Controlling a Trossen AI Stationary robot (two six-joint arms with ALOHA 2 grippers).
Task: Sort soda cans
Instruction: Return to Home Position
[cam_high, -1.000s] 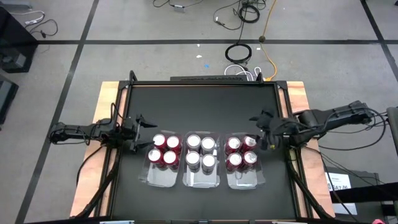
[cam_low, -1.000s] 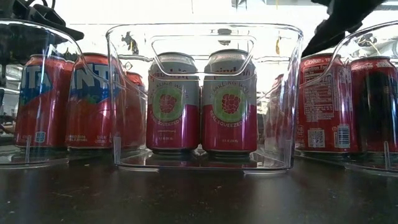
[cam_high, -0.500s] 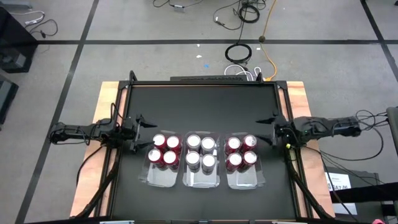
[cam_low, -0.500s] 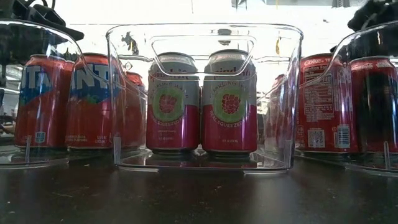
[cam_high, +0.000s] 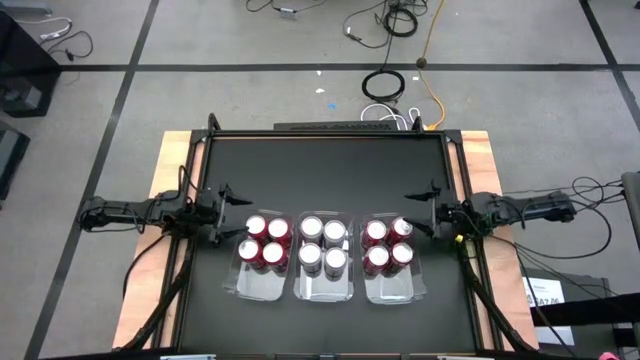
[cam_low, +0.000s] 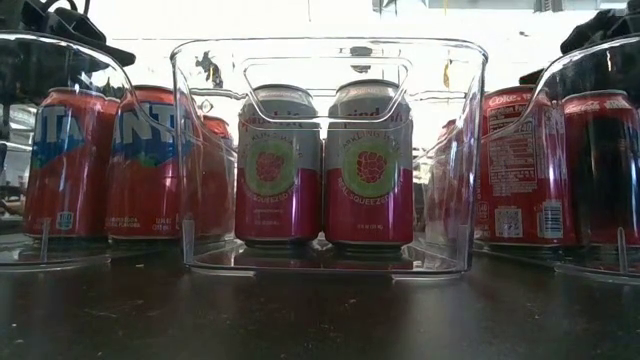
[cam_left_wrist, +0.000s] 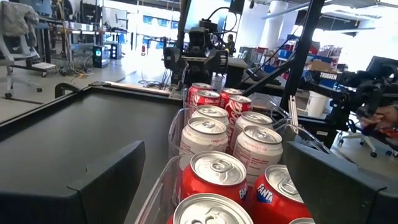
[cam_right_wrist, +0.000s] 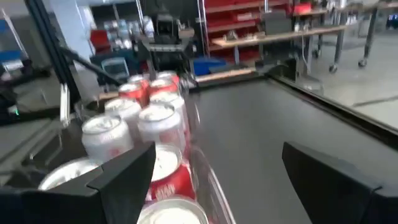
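**Twelve cans binned; arm retraction outstanding**

Twelve soda cans (cam_high: 312, 226) stood upright in three clear trays set side by side near the front of the table (cam_high: 320, 160), four to a tray in a two-by-two block.

1. Left tray (cam_high: 258, 285): four red cans marked Fanta (cam_low: 150, 160).
2. Middle tray (cam_high: 322, 288): four silver-and-pink cans (cam_low: 370, 165) bearing a berry label.
3. Right tray (cam_high: 392, 290): four red Coca-Cola cans (cam_low: 515, 165).

Each tray held one kind only, as far as the labels could be read. The rear cans were partly hidden in the low view. No can stood on the table outside a tray in the high view.

Gripper status:
- The left gripper (cam_high: 228, 213) hung at the table's left edge, just beside the left tray and apart from it. Its jaws were spread wide and held nothing.
- The right gripper (cam_high: 422, 210) hung at the table's right edge, near the right tray and not touching it. Its jaws were likewise spread wide and empty.

Assessment: the sorting itself appeared complete. Nothing was left to pick, place or correct. Only drawing both arms back to their rest posture seemed to be outstanding. That move called for clearance from the tray walls alone, since neither gripper carried a load.
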